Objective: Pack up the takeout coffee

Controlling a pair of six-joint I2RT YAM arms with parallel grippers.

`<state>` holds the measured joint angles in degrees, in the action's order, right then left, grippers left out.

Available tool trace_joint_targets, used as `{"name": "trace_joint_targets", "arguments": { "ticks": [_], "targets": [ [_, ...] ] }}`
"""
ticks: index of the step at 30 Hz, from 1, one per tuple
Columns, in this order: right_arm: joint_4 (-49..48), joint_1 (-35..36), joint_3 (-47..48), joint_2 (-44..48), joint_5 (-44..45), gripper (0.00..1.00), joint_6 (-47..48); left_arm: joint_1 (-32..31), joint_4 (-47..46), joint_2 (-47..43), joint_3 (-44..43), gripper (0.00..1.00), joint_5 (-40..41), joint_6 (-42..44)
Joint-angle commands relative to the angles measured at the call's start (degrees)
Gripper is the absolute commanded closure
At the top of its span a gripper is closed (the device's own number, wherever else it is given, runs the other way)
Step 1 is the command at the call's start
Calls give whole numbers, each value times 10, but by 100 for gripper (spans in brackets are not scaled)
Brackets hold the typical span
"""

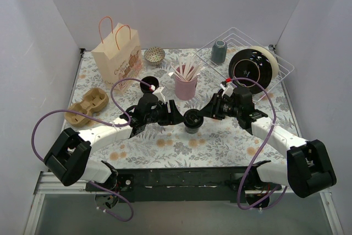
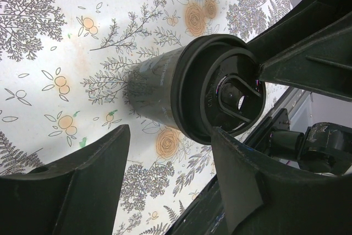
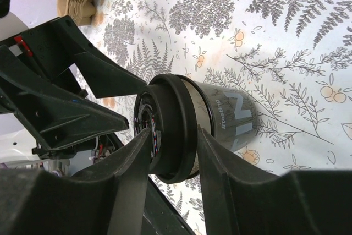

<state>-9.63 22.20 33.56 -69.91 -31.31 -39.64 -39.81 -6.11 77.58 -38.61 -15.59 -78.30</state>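
The takeout coffee [image 1: 192,120], a small black cup with a glossy black lid [image 2: 223,89], stands upright on the floral cloth between both arms. My left gripper [image 1: 176,115] is open just left of it. In the left wrist view the cup [image 2: 159,89] lies just beyond the fingertips of that gripper [image 2: 170,136], nearer the right finger. My right gripper [image 1: 208,111] reaches in from the right. Seen from its wrist, this gripper [image 3: 173,136] straddles the lid [image 3: 176,125], one finger over its top and one under its rim against the cup wall [image 3: 225,116], jaws slightly apart from it.
A paper bag [image 1: 116,53] stands at the back left and a cardboard cup carrier [image 1: 87,105] lies at the left. Behind the cup are a lidless black cup [image 1: 149,83], a pink cup of stirrers [image 1: 186,85] and a patterned bowl [image 1: 154,55]. A wire rack [image 1: 278,72] holds a grey-blue tumbler [image 1: 219,52] and a black dish [image 1: 250,64].
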Motion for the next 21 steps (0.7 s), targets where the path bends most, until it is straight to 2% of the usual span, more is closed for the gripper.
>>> {"name": "trace_joint_targets", "arguments": {
  "ticks": [1, 10, 13, 15, 21],
  "targets": [
    [20, -2, 34, 16, 22, 51, 21, 3, -7, -4, -1, 41, 7, 11],
    [51, -2, 45, 28, 43, 47, 36, 2, -5, -5, -1, 41, 6, 10],
    [58, -1, 45, 32, 52, 41, 43, 2, -2, -9, -4, 40, 7, 10],
    [57, -1, 43, 33, 40, 37, 49, 2, 0, -10, -9, 38, 6, 10],
    [50, -1, 40, 21, 6, 35, 63, 3, -10, -7, -23, 29, -2, 24]
  ]
}}
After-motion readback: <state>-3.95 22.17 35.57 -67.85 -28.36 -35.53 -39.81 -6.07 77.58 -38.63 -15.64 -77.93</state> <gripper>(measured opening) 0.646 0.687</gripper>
